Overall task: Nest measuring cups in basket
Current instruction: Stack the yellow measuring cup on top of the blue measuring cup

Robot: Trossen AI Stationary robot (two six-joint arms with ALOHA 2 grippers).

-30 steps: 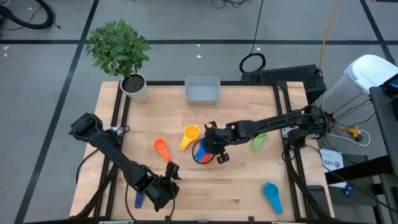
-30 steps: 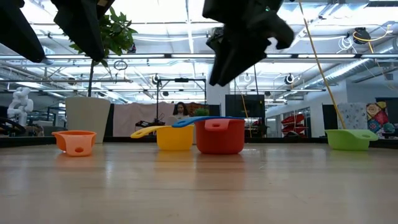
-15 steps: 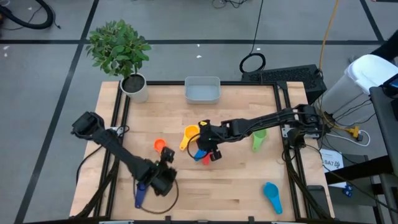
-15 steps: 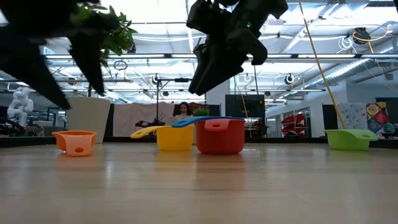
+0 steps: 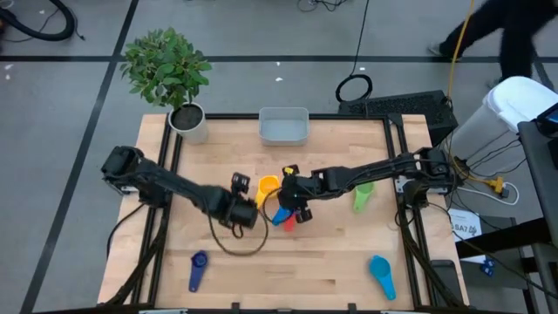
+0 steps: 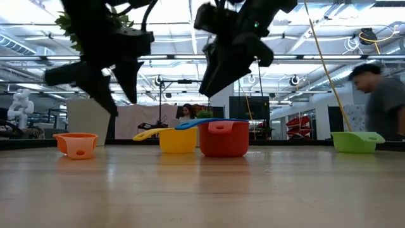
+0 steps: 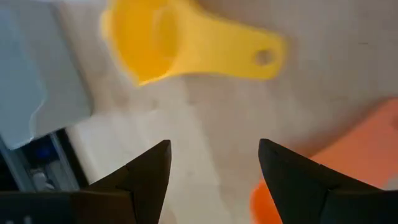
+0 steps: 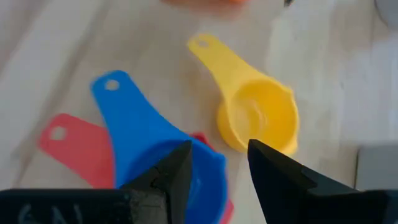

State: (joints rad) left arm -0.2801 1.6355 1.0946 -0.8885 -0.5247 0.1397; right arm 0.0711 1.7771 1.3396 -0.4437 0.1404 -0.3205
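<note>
The yellow cup [image 5: 266, 187] stands mid-table on its base. Beside it the bright blue cup [image 8: 146, 140] sits nested in the red cup [image 6: 223, 140]. The orange cup [image 6: 77, 144] stands left of them; the high view hides it under my left arm. My left gripper [image 7: 214, 146] hangs open above the table between the orange and yellow cups. My right gripper [image 8: 217, 149] hangs open above the blue-in-red pair, clear of it. The green [image 5: 362, 197], teal [image 5: 381, 275] and dark blue [image 5: 197, 269] cups lie apart. The basket [image 5: 283, 127] stands at the far edge.
A white plant pot [image 5: 190, 123] with a leafy plant stands at the far left corner. A loop of cable [image 5: 234, 244] hangs below my left arm. A person [image 6: 380, 101] passes behind the table's far right. Bare wood lies along the near edge between the dark blue and teal cups.
My left gripper has swung from the near left corner, beside the dark blue cup, toward the table's middle and far side. It turned as it went and now hangs over the orange cup, facing the yellow one. A person has walked in at the far right.
</note>
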